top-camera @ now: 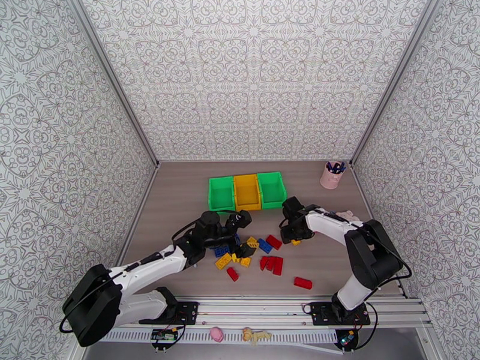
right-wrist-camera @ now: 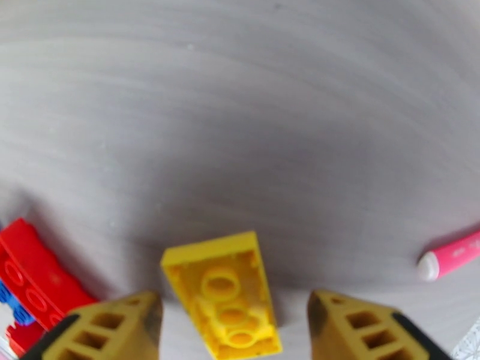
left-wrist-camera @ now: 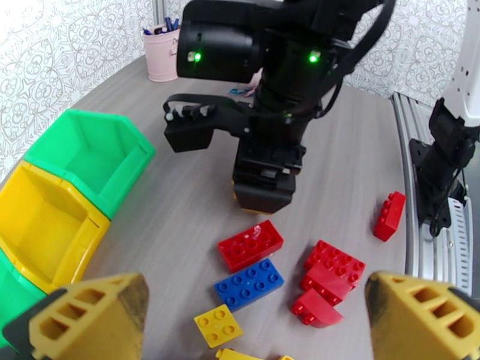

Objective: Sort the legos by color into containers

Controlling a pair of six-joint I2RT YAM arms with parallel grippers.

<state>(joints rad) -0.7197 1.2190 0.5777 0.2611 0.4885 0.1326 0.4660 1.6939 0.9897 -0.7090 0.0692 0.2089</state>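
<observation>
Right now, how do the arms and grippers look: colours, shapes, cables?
Both the left arm and the right arm have white links, black joints and thin black cables. The left gripper and the right gripper carry yellow wedge-shaped fingers with hollow cells. Two green lights glow on the right arm.

We take this for a robotics lab test cell: a grey wood-grain tabletop (top-camera: 180,193) boxed in by patterned wall panels (top-camera: 252,73) on aluminium posts (top-camera: 114,79), with the left arm (top-camera: 150,268) and right arm (top-camera: 336,226) bolted to a slotted metal rail (top-camera: 264,310).
</observation>
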